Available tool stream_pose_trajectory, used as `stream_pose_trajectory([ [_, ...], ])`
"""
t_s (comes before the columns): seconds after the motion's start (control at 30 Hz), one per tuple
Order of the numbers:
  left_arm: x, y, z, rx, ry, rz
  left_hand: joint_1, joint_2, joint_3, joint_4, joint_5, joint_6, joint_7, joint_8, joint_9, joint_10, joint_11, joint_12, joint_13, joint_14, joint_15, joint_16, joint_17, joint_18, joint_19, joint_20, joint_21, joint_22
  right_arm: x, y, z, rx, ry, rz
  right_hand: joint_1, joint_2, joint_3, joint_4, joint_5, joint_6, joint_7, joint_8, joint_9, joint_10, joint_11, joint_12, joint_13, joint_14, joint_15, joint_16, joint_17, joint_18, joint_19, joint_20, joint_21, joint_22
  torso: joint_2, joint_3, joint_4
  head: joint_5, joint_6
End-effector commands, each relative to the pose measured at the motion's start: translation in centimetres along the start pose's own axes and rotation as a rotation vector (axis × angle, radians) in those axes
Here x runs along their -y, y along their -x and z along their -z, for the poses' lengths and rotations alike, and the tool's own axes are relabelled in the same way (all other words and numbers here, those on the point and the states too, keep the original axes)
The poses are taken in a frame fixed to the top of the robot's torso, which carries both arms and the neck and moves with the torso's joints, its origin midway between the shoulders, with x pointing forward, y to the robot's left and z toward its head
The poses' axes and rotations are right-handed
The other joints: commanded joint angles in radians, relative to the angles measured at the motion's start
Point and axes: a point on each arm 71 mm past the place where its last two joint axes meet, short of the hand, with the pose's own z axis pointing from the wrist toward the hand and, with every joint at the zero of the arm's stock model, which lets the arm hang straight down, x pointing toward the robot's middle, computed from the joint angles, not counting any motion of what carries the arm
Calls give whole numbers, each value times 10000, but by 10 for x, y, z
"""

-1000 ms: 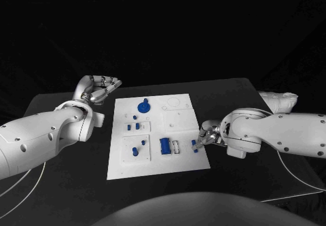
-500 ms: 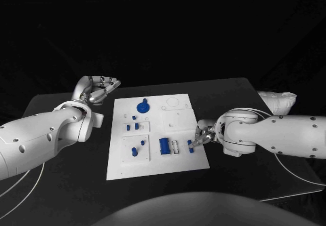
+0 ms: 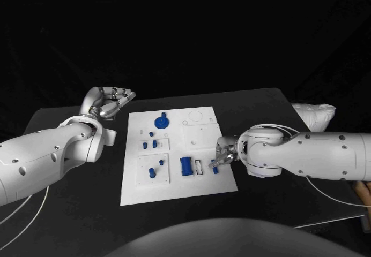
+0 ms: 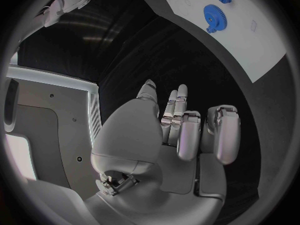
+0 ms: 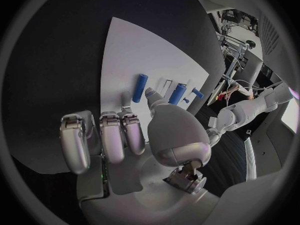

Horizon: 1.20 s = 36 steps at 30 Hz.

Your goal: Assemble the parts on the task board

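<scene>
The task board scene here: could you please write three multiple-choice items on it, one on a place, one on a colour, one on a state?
1. Where is the blue gear on the task board?
A. Far end
B. Near end
C. Off the board

2. What colour is the task board?
A. Black
B. White
C. Blue

3. What is the left hand doing?
A. Holding the gear
B. Pressing on the board
C. Holding nothing, off the board

Answers:
1. A: in the head view the gear sits near the board's far edge.
2. B: the plate is white against the black table.
3. C: the left wrist view shows its fingers curled with nothing in them, over the table beside the board.
</scene>
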Motion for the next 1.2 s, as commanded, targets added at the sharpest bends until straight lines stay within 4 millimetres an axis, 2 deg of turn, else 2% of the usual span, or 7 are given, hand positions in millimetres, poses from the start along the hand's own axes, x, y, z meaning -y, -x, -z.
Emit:
stream_pose_trajectory([
  [0.03,1,-2,0,-159,-93,31,-9,112,-45,10,63,10,-5,66,13,8,-30,21,11,843,42,-14,2153,-92,639,50,-42,2454,5,-7,-3,-9,-669,642,-35,-23,51,28,78,98,-42,37,-1456,1060,-108,28,2631,1044,-113,41,2634,-67,1047,-58,45,2633,2,-6,16,-2,1],
  [0.3,1,-1,0,-151,-93,1,9,139,-80,9,63,48,-16,85,21,26,-38,25,13,844,36,-10,2156,-88,628,48,-55,2450,1,-10,-1,84,-585,936,990,22,800,-775,665,161,-185,61,-1391,1060,-251,28,2631,1044,-252,41,2634,-67,1047,-190,45,2633,0,7,-6,21,1],
  [0.57,1,0,0,-158,-88,-4,9,139,-80,9,63,48,-16,85,21,26,-38,25,13,844,36,-10,2156,-88,628,48,-55,2450,-3,-11,1,219,-395,1196,1529,-119,1392,-1327,921,226,-112,-308,-1718,1060,-208,28,2631,1044,-236,41,2634,-67,1047,-219,45,2633,1,4,2,16,1],
  [0.77,1,0,1,-153,-81,-12,9,139,-80,9,63,48,-16,85,21,26,-38,25,13,844,36,-10,2156,-88,628,48,-55,2450,-4,-11,3,304,-275,1225,1449,-317,1714,-1437,873,459,-11,-908,-2347,1060,-84,28,2631,1044,-160,41,2634,-67,1047,-121,45,2633,6,3,2,29,1],
  [0.83,0,0,1,-151,-79,-14,9,139,-80,9,63,48,-16,85,21,26,-38,25,13,844,36,-10,2156,-88,628,48,-55,2450,-5,-11,3,334,-238,1206,1419,-328,1772,-1433,869,541,3,-1009,-2466,1060,-89,28,2631,1044,-140,41,2634,-67,1047,-122,45,2633,4,3,0,32,1],
  [1.1,1,0,1,-169,-79,-6,9,139,-80,9,63,48,-16,85,21,26,-38,25,13,844,36,-10,2156,-88,628,48,-55,2450,-4,-10,5,574,5,823,1544,-50,2669,-1472,1036,1743,-111,-2052,-3718,1060,-205,28,2631,1044,-220,41,2634,-67,1047,-196,45,2633,11,1,0,53,1],
  [1.2,1,0,1,-168,-77,-6,9,139,-80,9,63,48,-16,85,21,26,-38,25,13,844,36,-10,2156,-88,628,48,-55,2450,-5,-9,6,707,148,594,1531,-48,2893,-1442,963,2184,-167,-2363,-4141,1060,-259,28,2631,1044,-258,41,2634,-67,1047,-233,45,2633,15,2,4,73,1],
])
